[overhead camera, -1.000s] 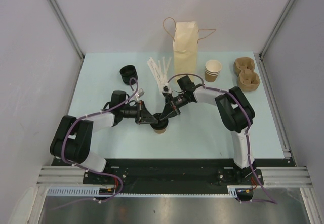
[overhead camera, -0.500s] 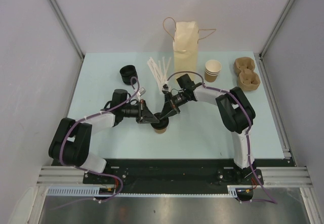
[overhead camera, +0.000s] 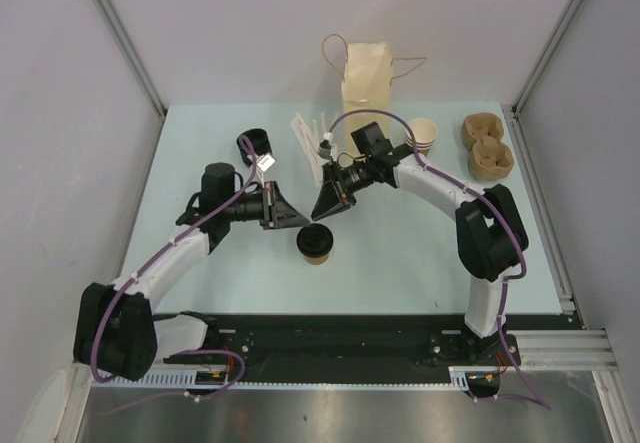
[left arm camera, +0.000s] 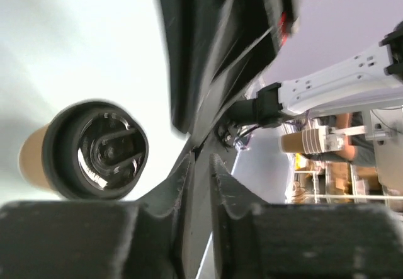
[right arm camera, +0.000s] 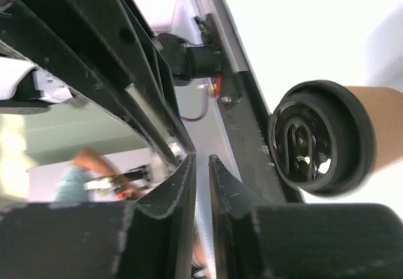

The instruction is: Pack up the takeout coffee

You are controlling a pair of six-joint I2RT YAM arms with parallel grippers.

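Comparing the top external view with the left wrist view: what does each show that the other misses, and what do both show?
Only the top external view: the paper bag, the stack of black lids, the white sticks and the tan cup carrier. Only the left wrist view: the moulded detail of the lid close up, and the narrow gap between the fingers of the left gripper. Both: the takeout coffee, upright, lidded, held by nothing.

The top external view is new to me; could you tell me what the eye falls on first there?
The lidded takeout coffee stands alone mid-table. The left tool and right tool hover just beyond it, tips nearly meeting, neither touching it. A paper bag stands at the far edge.
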